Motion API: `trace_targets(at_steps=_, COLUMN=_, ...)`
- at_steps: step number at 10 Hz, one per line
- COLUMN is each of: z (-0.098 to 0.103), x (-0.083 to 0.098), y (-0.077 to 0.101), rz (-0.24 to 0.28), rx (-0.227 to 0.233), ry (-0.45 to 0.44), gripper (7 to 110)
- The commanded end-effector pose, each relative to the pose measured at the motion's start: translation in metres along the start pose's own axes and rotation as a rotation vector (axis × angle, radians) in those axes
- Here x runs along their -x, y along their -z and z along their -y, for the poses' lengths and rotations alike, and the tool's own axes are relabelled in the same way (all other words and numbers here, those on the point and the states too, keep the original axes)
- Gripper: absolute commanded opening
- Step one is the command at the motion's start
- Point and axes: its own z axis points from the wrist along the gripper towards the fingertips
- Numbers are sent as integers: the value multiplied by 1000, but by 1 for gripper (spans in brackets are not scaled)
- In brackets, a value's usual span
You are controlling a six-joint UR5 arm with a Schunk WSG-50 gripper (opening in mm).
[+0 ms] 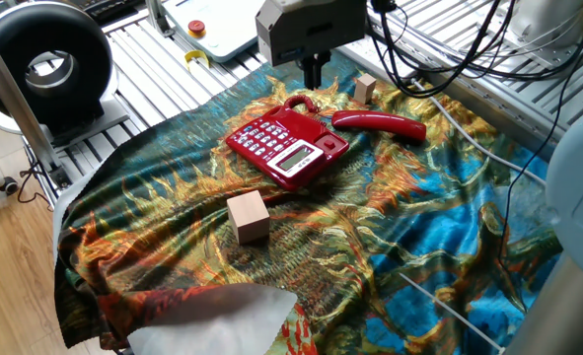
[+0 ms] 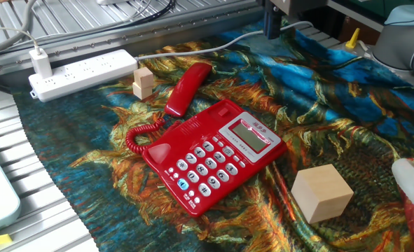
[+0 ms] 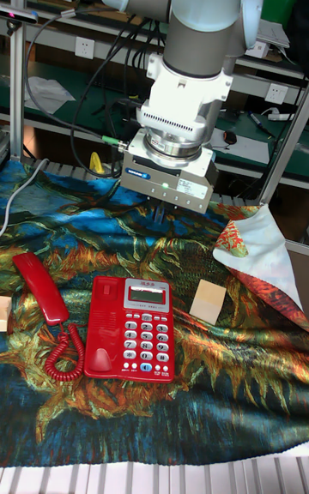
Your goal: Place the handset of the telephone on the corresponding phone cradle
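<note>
The handset is off the hook, lying flat on the patterned cloth that covers the counter, just beside the telephone on the side away from the keypad. Its curly red cord loops from the corner of the base up toward it. The phone cradle, that plain red strip down one edge of the base, has nothing sitting in it, so the only "container" here is bare. Keypad and little grey display face up.

The hand hangs up in the air over the far edge of the cloth, well apart from both the handset and the phone, and it's carrying nothing. The fingers stand almost closed.

Other stuff on the cloth: a tan wooden cube near the display end of the phone, and a smaller wooden block just beside the handset's cord end. A white power strip sits on the metal slats beyond the cloth, with a plug in it.
</note>
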Motion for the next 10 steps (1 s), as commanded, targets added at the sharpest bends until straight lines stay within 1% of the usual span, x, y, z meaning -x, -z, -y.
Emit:
trace_targets(at_steps=1, z=-5, x=-3, y=1, rz=-12, rx=23, ry=6, gripper=7)
trace_targets(at_steps=2, z=-3, x=-1, y=1, rz=-4, rx=16, ry=33, gripper=7)
trace_targets(at_steps=3, z=3, x=3, y=1, rz=10, rx=-9, ry=85, gripper=7)
trace_targets(at_steps=4, z=16, x=10, y=2, rz=35, rx=-65, ry=146, gripper=7)
trace_targets(at_steps=5, z=11, x=10, y=2, rz=39, rx=-44, ry=146, gripper=7)
trace_targets(at_steps=6, z=6, x=12, y=2, rz=48, rx=-26, ry=124, gripper=7)
trace_targets(at_steps=7, z=6, x=16, y=2, rz=62, rx=-24, ry=108, gripper=7)
trace_targets(at_steps=8, z=3, x=25, y=3, rz=98, rx=-14, ry=106, gripper=7)
trace_targets(at_steps=9, z=0, x=35, y=4, rz=139, rx=-4, ry=123, gripper=7)
trace_targets(at_steps=10, z=1, x=44, y=5, rz=177, rx=-13, ry=132, gripper=7)
